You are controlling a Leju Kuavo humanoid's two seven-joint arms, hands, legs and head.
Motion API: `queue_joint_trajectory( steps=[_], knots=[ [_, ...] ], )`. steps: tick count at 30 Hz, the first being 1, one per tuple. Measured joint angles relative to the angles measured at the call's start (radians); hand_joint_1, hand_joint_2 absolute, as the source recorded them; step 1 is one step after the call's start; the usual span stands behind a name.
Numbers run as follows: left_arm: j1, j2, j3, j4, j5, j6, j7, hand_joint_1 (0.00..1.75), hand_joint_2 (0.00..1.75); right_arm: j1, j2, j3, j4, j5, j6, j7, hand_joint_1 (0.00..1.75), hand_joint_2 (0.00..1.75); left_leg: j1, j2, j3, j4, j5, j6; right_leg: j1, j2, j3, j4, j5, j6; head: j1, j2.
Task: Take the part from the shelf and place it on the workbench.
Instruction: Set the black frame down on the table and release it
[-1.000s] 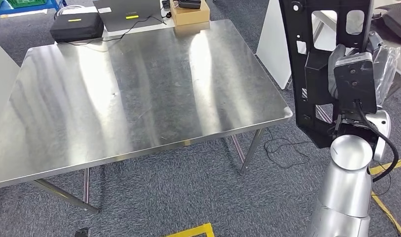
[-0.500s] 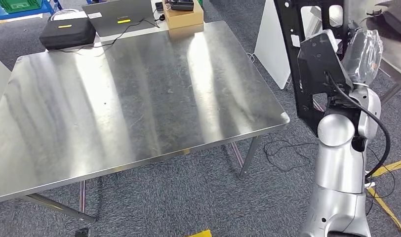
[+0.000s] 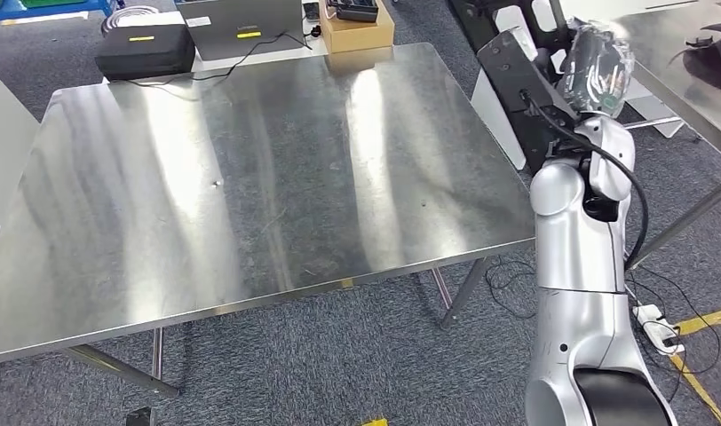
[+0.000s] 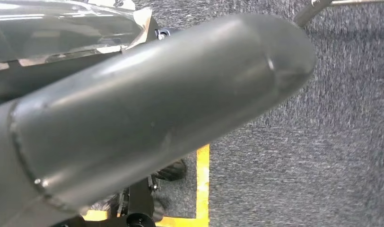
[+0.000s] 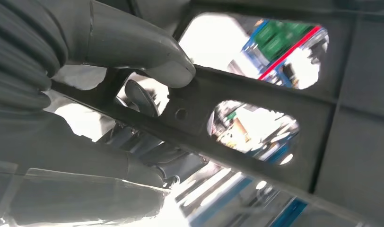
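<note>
The robot's right hand (image 5: 86,90) grips a flat black plastic part with cut-out windows (image 5: 256,118), raised beside the steel surface (image 3: 250,169); swinging across, it might strike the edge.

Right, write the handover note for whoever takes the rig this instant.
Right hand: grips the black part, thumb over one of its bars, raised beside the workbench's far right corner.
Left hand: its state cannot be told from the left wrist view.
Workbench: steel top bare where the part should go.
Done: part is in hand.
Left: carry it over the workbench, set it down, let go.
</note>
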Motion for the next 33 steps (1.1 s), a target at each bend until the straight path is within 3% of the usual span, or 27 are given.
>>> queue_joint_trajectory(
  steps=[2, 5, 6, 8, 10, 11, 12, 13, 16, 18, 20, 22, 23, 25, 27, 28, 30, 32, 33],
  knots=[
    [-0.002, -0.003, 0.009, 0.000, 0.002, 0.001, 0.000, 0.00, 0.00, -0.005, 0.017, 0.007, 0.023, 0.000, -0.011, -0.003, 1.75, 1.75, -0.005, -0.012, -0.004, 0.005, -0.003, -0.005, 0.003, 0.017, 0.050, -0.102, 0.039, -0.009, -0.001, 0.000],
    [0.000, -0.003, 0.024, 0.000, 0.006, 0.003, 0.000, 0.00, 0.00, -0.010, 0.043, 0.014, 0.062, 0.004, -0.019, -0.004, 1.75, 1.75, -0.003, -0.027, -0.010, 0.010, -0.005, -0.017, 0.004, 0.007, 0.061, -0.120, 0.049, -0.023, 0.000, 0.000],
    [0.002, -0.003, 0.028, 0.000, 0.008, 0.004, 0.000, 0.00, 0.00, -0.010, 0.051, 0.016, 0.071, 0.006, -0.020, -0.004, 1.75, 1.75, -0.001, -0.022, -0.015, 0.020, -0.013, -0.024, 0.001, 0.001, 0.063, -0.122, 0.050, -0.028, -0.001, 0.000],
    [0.002, -0.001, 0.036, 0.000, 0.013, 0.010, 0.000, 0.00, 0.00, -0.013, 0.066, 0.021, 0.083, 0.016, -0.020, -0.001, 1.75, 1.75, 0.005, 0.000, -0.048, 0.088, -0.055, -0.041, -0.005, -0.012, 0.068, -0.127, 0.051, -0.035, -0.006, 0.000],
    [0.001, -0.001, 0.047, 0.000, 0.019, 0.018, 0.000, 0.00, 0.00, -0.015, 0.078, 0.027, 0.097, 0.030, -0.018, 0.004, 1.75, 1.75, 0.017, 0.016, -0.111, 0.213, -0.113, -0.058, -0.006, -0.023, 0.070, -0.126, 0.049, -0.039, -0.010, 0.000],
    [0.001, -0.001, 0.052, 0.000, 0.023, 0.021, 0.000, 0.00, 0.00, -0.015, 0.085, 0.029, 0.105, 0.038, -0.017, 0.007, 1.75, 1.75, 0.023, 0.019, -0.140, 0.263, -0.128, -0.064, -0.007, -0.029, 0.070, -0.126, 0.048, -0.039, -0.010, 0.000],
    [0.001, -0.001, 0.057, 0.000, 0.027, 0.024, 0.000, 0.00, 0.00, -0.015, 0.092, 0.032, 0.113, 0.046, -0.014, 0.010, 1.75, 1.75, 0.030, 0.022, -0.153, 0.282, -0.125, -0.070, -0.009, -0.034, 0.070, -0.126, 0.047, -0.038, -0.010, 0.000],
    [0.001, -0.001, 0.063, 0.000, 0.030, 0.027, 0.000, 0.00, 0.00, -0.015, 0.101, 0.034, 0.119, 0.055, -0.011, 0.011, 1.75, 1.75, 0.036, 0.026, -0.148, 0.262, -0.105, -0.076, -0.012, -0.040, 0.070, -0.126, 0.045, -0.037, -0.010, 0.000],
    [-0.001, -0.001, 0.081, 0.000, 0.033, 0.034, 0.000, 0.00, 0.00, -0.018, 0.128, 0.038, 0.131, 0.074, -0.002, 0.013, 1.75, 1.75, 0.046, 0.066, -0.050, 0.069, -0.014, -0.088, -0.014, -0.054, 0.078, -0.124, 0.036, -0.022, -0.013, 0.000],
    [-0.003, -0.003, 0.091, 0.000, 0.034, 0.037, 0.000, 0.00, 0.00, -0.024, 0.142, 0.039, 0.137, 0.080, 0.001, 0.013, 1.75, 1.75, 0.041, 0.074, -0.024, 0.017, -0.004, -0.078, -0.008, -0.062, 0.082, -0.124, 0.031, -0.009, -0.013, 0.000],
    [-0.003, -0.003, 0.098, -0.001, 0.035, 0.039, 0.001, 0.00, 0.00, -0.029, 0.152, 0.040, 0.143, 0.085, 0.003, 0.013, 1.75, 1.75, 0.036, 0.055, -0.027, 0.019, -0.005, -0.056, -0.008, -0.072, 0.086, -0.128, 0.028, 0.004, -0.010, 0.000],
    [-0.002, -0.003, 0.103, -0.002, 0.034, 0.039, 0.001, 0.00, 0.00, -0.031, 0.157, 0.039, 0.146, 0.091, 0.003, 0.013, 1.75, 1.75, 0.034, 0.040, -0.025, 0.015, -0.001, -0.037, -0.012, -0.064, 0.076, -0.102, 0.009, 0.010, -0.007, 0.000],
    [-0.003, -0.003, 0.105, -0.002, 0.032, 0.038, 0.000, 0.00, 0.00, -0.032, 0.158, 0.039, 0.148, 0.095, 0.003, 0.014, 1.75, 1.75, 0.035, 0.033, -0.023, 0.013, 0.001, -0.028, -0.014, -0.052, 0.054, -0.057, -0.013, 0.007, -0.005, 0.000],
    [-0.003, -0.003, 0.110, -0.002, 0.030, 0.035, 0.000, 0.00, 0.00, -0.033, 0.158, 0.039, 0.153, 0.104, 0.002, 0.014, 1.75, 1.75, 0.030, 0.017, -0.023, 0.013, 0.000, -0.016, -0.010, -0.030, -0.021, 0.091, -0.071, -0.005, -0.001, 0.000],
    [-0.002, -0.002, 0.114, -0.002, 0.025, 0.031, -0.001, 0.00, 0.00, -0.030, 0.154, 0.038, 0.161, 0.118, 0.001, 0.018, 1.75, 1.75, 0.024, -0.003, -0.023, 0.014, -0.001, -0.012, -0.005, -0.022, -0.082, 0.196, -0.098, -0.007, 0.000, 0.000],
    [-0.002, -0.002, 0.115, -0.002, 0.023, 0.028, -0.002, 0.00, 0.00, -0.029, 0.152, 0.037, 0.165, 0.128, 0.000, 0.020, 1.75, 1.75, 0.020, -0.014, -0.022, 0.014, -0.001, -0.011, -0.002, -0.020, -0.085, 0.189, -0.086, -0.005, 0.000, 0.000],
    [-0.002, -0.002, 0.117, -0.002, 0.016, 0.022, -0.005, 0.00, 0.00, -0.030, 0.149, 0.035, 0.172, 0.150, -0.004, 0.024, 1.75, 1.75, 0.015, -0.034, -0.020, 0.015, -0.002, -0.011, 0.005, -0.011, -0.035, 0.062, -0.026, -0.003, 0.002, 0.000],
    [-0.002, -0.003, 0.120, -0.002, 0.010, 0.015, -0.012, 0.00, 0.00, -0.033, 0.147, 0.035, 0.178, 0.174, -0.015, 0.027, 1.75, 1.75, 0.008, -0.048, -0.021, 0.018, -0.004, -0.013, 0.012, 0.003, 0.025, -0.073, 0.030, -0.014, 0.002, 0.000],
    [-0.001, -0.002, 0.122, -0.002, 0.007, 0.012, -0.019, 0.00, 0.00, -0.034, 0.145, 0.035, 0.182, 0.189, -0.023, 0.029, 1.75, 1.75, 0.006, -0.052, -0.022, 0.020, -0.006, -0.010, 0.014, 0.007, 0.039, -0.104, 0.043, -0.018, 0.001, 0.000]
  ],
)
